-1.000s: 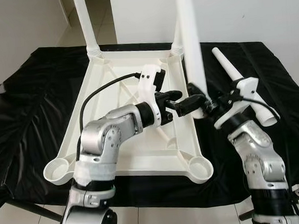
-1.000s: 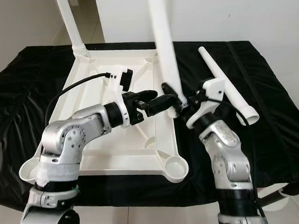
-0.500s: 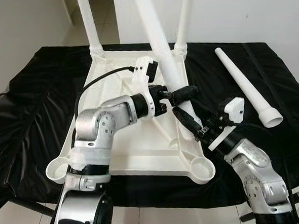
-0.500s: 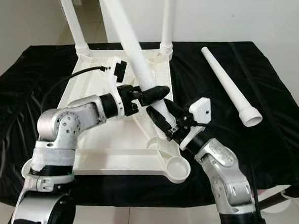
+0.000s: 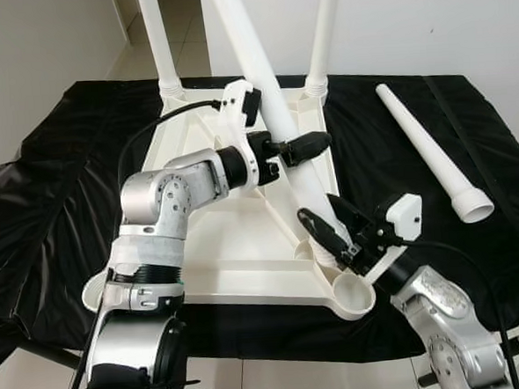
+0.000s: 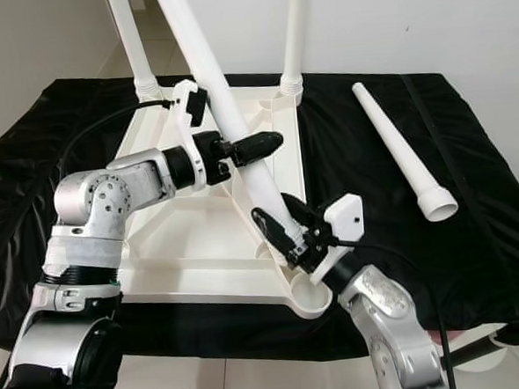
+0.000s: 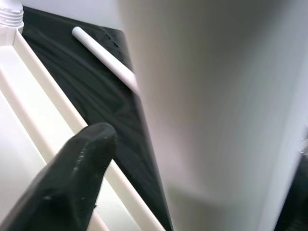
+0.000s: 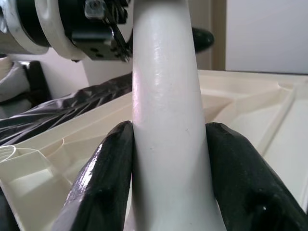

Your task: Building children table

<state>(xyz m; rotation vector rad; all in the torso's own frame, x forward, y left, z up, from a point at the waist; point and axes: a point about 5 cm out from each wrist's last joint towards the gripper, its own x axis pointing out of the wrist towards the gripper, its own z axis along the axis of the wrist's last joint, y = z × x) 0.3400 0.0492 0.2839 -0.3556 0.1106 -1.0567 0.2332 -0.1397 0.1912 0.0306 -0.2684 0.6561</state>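
Observation:
The white table top [image 5: 218,241] lies upside down on a black-covered table. Two white legs stand in its far corner sockets, the far left leg [image 5: 156,42] and the far right leg [image 5: 324,32]. A third leg [image 5: 267,97] leans steeply, its lower end just above the near right socket [image 5: 354,296]. My left gripper [image 5: 305,148] is open at this leg at mid height. My right gripper [image 5: 332,231] is shut on its lower end; the right wrist view has both fingers [image 8: 103,178] pressed against the leg [image 8: 166,120]. A fourth leg [image 5: 433,153] lies loose at the right.
Black cloth [image 5: 48,199] covers the whole table and hangs over its edges. The near left socket [image 5: 98,294] holds nothing. A white wall stands behind the table, and tiled floor shows at the near edge.
The held leg has gone from nearly upright at the far right to a steep lean. Its lower end and my right gripper came down toward the near right socket. My left gripper stayed at about the same height.

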